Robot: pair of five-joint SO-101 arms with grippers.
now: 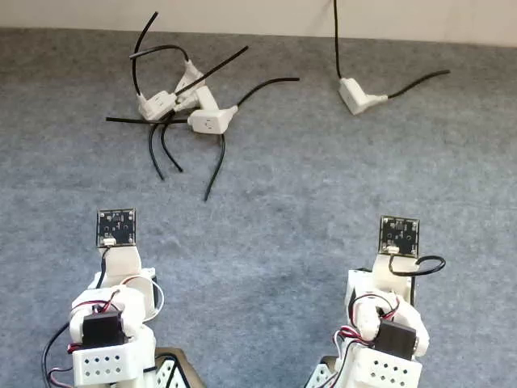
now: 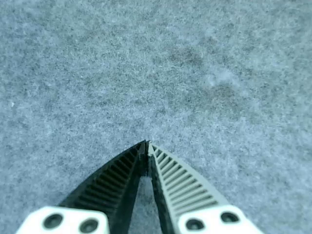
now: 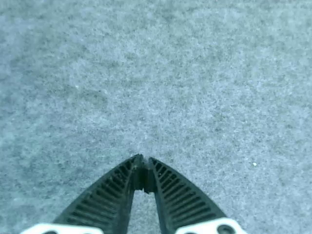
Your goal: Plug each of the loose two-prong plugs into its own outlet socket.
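Several white plug and socket pieces with black cords lie tangled in a pile [image 1: 187,105] at the far left of the grey carpet. One more white piece [image 1: 359,94] with black cords lies alone at the far right. Both arms sit folded at the near edge, far from these parts. My left gripper [image 2: 147,145] is shut over bare carpet, its tips touching. My right gripper [image 3: 143,158] is also shut with nothing held. In the high view the left arm [image 1: 113,307] stands at the lower left and the right arm [image 1: 388,315] at the lower right.
Grey carpet [image 1: 307,202] covers the table between the arms and the plugs. A pale wall edge [image 1: 258,16] runs along the far side. Loose black cords [image 1: 214,170] trail from the pile toward the middle.
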